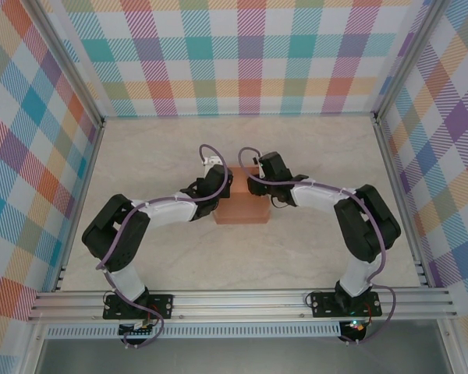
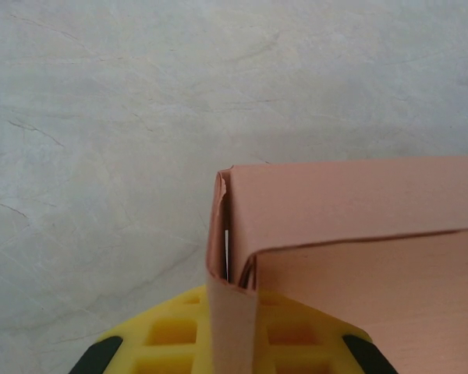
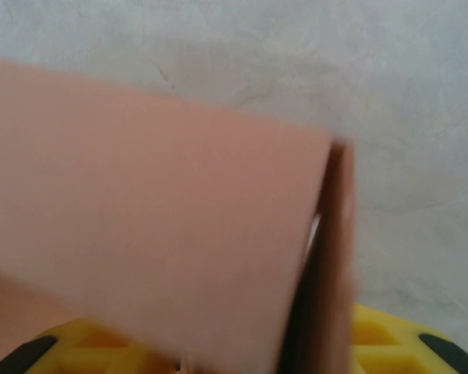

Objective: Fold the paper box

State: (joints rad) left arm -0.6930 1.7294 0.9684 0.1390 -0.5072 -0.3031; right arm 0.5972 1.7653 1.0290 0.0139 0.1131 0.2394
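Yellow-padded and closed tight, your left gripper (image 1: 218,187) sits at the left wall of the paper box (image 1: 242,209). From its wrist camera you see one thin upright card wall running down between the yellow fingers (image 2: 171,339), pinched there. A folded corner sits just above, and a broad panel spreads off to the right. The box stands partly formed on the pale marbled table (image 1: 140,156), midway between both arms. On the right, your right gripper (image 1: 265,178) is at the box's far right corner. Its wrist view is blurred. A large card panel hangs close to the lens and a wall edge stands over the yellow fingers (image 3: 390,343). Those jaws stand part open, but you cannot tell whether they hold the card.
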